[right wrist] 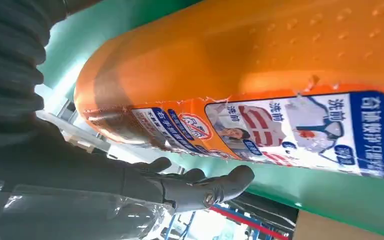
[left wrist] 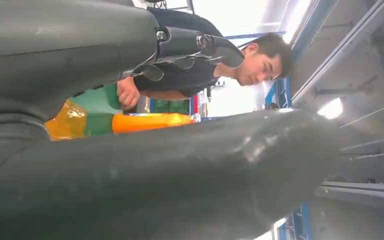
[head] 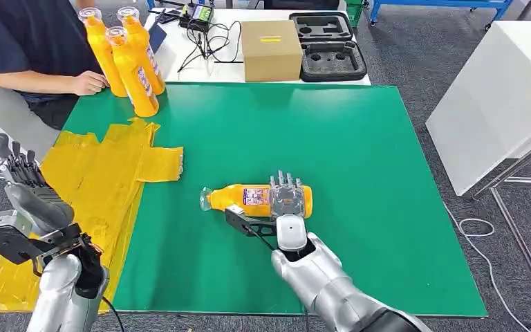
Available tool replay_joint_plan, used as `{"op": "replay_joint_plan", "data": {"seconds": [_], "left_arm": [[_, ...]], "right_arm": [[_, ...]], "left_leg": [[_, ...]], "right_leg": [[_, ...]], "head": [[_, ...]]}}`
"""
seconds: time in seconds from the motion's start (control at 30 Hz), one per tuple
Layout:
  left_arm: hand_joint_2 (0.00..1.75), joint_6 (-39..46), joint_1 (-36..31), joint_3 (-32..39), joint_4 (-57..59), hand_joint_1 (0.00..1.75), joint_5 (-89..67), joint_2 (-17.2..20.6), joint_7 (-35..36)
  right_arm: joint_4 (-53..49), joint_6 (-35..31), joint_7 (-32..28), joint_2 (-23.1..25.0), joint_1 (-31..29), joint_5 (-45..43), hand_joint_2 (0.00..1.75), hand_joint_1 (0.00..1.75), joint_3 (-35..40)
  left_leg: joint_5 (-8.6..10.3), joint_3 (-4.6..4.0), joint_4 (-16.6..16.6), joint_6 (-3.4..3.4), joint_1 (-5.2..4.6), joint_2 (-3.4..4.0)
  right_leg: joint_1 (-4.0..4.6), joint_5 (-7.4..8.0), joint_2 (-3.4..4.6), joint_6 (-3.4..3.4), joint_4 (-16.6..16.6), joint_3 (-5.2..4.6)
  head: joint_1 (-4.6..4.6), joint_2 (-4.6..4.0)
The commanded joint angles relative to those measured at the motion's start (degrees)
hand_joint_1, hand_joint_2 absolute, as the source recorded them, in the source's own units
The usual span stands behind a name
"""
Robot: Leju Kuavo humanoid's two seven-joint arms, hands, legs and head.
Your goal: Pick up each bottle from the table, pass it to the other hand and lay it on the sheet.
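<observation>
Orange plastic bottle w/ printed label [head: 249, 198] lies on its side on green surface [head: 359, 152], mid-front. Right hand [head: 287, 196] over its base end, fingers [right wrist: 205, 187] spread, not yet clamped; left hand [head: 21, 173] raised, fingers apart, above crumpled yellow plastic sheet [head: 110, 173]. Risk: round body may roll away as fingers close.

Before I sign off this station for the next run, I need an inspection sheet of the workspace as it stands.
Surface: green mat, flat.
Job's things: orange bottle lying on its side on the mat; three bottles upright at the far left corner; yellow sheet crumpled on the mat's left edge.
Clutter: cardboard box, black foam case on the white table behind.
Hands: right hand over the lying bottle, grip unclear; left hand raised, holding nothing.
Cables: black cables beside the box.
Surroundings: person at the far left.
</observation>
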Motion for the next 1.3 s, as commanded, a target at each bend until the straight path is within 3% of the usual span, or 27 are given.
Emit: {"op": "replay_joint_plan", "data": {"seconds": [0.03,0.1,0.4,0.7,0.73,0.77,1.3], "left_arm": [[0.00,-0.48,-1.49,1.25,1.37,0.00,-0.05,-0.62,0.58],[0.00,-0.61,-1.56,1.30,1.27,0.00,-0.03,-0.63,0.62],[0.00,-1.06,-1.28,1.40,0.14,0.00,0.03,-0.79,1.36],[0.00,-0.44,0.50,2.15,-1.29,0.00,-0.18,-1.55,1.38],[0.00,-0.28,0.59,2.34,-1.28,0.00,-0.37,-1.86,1.29],[0.00,-0.22,0.66,2.33,-1.28,0.00,-0.45,-1.99,1.24],[0.00,-0.53,-0.45,2.60,0.08,0.00,-1.10,-2.95,1.05]], "right_arm": [[3.60,0.57,0.19,-1.87,-0.60,0.41,1.75,1.33,-0.93],[2.94,0.49,0.34,-2.17,0.02,0.65,1.75,1.71,-1.33],[-3.58,2.14,1.27,-3.72,4.21,3.08,1.75,1.75,-3.52],[-0.42,4.16,0.76,-2.59,3.01,3.36,1.75,1.75,-4.43],[1.20,4.57,0.91,-2.13,2.45,3.29,1.75,0.21,-5.06],[1.59,4.57,1.12,-2.00,2.40,3.43,1.75,0.00,-5.11],[3.59,6.58,2.30,-1.74,2.76,4.42,1.75,0.00,-7.71]], "left_leg": [[-0.03,0.14,-0.03,-0.10,0.05,-0.09],[-0.04,0.16,-0.02,-0.12,0.06,-0.11],[-0.05,0.18,-0.03,-0.12,0.08,-0.16],[-0.05,0.21,-0.04,-0.12,0.06,-0.07],[-0.05,0.21,-0.04,-0.12,0.06,-0.07],[-0.02,0.15,-0.05,-0.07,0.02,-0.05],[0.00,0.24,-0.05,-0.07,0.01,-0.08]], "right_leg": [[0.06,-0.06,-0.16,-0.05,-0.07,0.21],[0.07,-0.07,-0.19,-0.05,-0.07,0.24],[0.08,-0.09,-0.23,-0.06,-0.09,0.27],[0.06,-0.07,-0.15,-0.06,-0.09,0.28],[0.07,-0.07,-0.15,-0.06,-0.09,0.29],[0.02,-0.03,-0.09,-0.03,-0.07,0.20],[0.01,-0.03,-0.12,-0.03,-0.07,0.29]], "head": [[0.02,0.00],[0.02,0.00],[0.00,0.00],[0.02,0.00],[0.00,0.00],[0.00,0.00],[-0.02,0.00]]}}
